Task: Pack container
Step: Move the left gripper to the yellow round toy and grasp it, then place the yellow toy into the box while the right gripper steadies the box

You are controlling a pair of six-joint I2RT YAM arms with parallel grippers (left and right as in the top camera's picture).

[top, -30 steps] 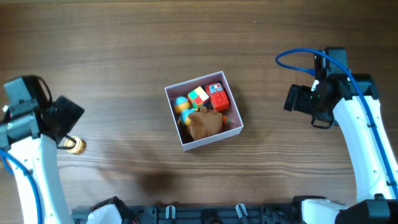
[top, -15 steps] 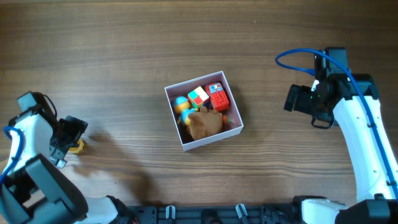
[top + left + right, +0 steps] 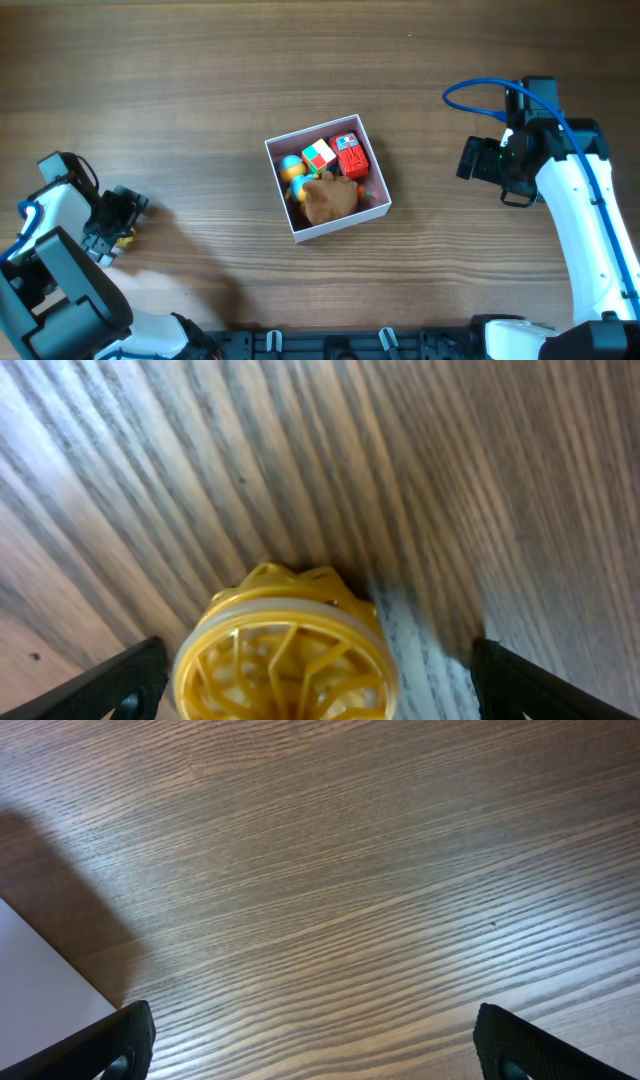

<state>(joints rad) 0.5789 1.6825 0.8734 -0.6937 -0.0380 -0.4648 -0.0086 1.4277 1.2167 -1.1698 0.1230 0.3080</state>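
Observation:
The container (image 3: 377, 210), a square white-walled box, sits mid-table and holds several small toys, among them a brown lump (image 3: 328, 199), a red block (image 3: 351, 157) and a multicoloured cube (image 3: 319, 155). A small yellow wheel-like toy (image 3: 288, 654) lies on the wood at the far left. It shows partly in the overhead view (image 3: 124, 238). My left gripper (image 3: 117, 222) is open, low over this toy, with a finger on each side of it (image 3: 318, 695). My right gripper (image 3: 478, 160) is open and empty right of the container; the box's corner (image 3: 40, 990) shows in its wrist view.
The table is brown wood grain. A blue cable (image 3: 470, 95) loops off the right arm. A dark rail with clips (image 3: 330, 342) runs along the front edge.
My left arm has swung down and in over the yellow toy, which is now mostly covered from overhead. The right arm and the container have not moved.

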